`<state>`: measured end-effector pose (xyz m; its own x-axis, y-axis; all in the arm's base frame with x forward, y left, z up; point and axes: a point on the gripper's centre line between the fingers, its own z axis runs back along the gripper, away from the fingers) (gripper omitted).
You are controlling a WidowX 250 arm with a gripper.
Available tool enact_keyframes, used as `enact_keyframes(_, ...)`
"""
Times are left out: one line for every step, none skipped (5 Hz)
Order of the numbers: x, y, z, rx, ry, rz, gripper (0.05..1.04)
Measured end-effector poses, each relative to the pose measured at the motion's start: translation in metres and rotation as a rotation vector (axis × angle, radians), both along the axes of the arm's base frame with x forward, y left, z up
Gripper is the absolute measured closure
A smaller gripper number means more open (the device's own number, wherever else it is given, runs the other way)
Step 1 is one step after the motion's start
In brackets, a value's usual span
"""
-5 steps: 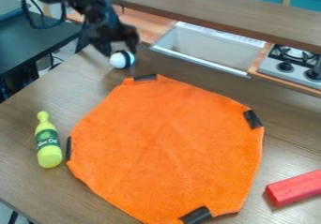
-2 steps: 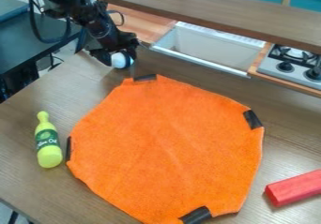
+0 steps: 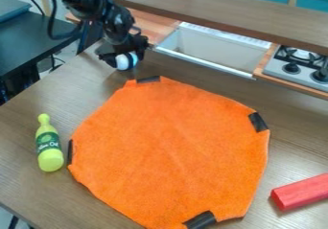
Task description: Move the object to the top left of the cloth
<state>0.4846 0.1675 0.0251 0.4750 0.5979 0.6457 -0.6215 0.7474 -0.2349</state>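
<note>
Camera view, white-and-dark ball [image 3: 126,62] at lower end of pincer [image 3: 122,59], cannot tell whether pinched

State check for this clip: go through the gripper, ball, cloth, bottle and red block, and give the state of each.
Gripper: low over the table, at the ball.
Ball: off the cloth, just beyond its upper left edge.
Cloth: spread out, black patches at its edges.
Bottle: left of the cloth, neck pointing away from the camera.
Red block: lying lengthwise.
</note>
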Motion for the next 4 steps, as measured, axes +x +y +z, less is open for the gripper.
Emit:
enact_keyframes(0.008, 0.007, 0.003, 0.0, -0.003, 0.043, 0.082)
enact_keyframes(0.014, 0.01, -0.006, -0.023, 0.022, 0.072, 0.082)
enact_keyframes(0.019, 0.012, -0.006, -0.04, 0.025, 0.091, 0.135)
enact_keyframes(0.025, 0.014, -0.008, -0.086, 0.034, 0.122, 0.336)
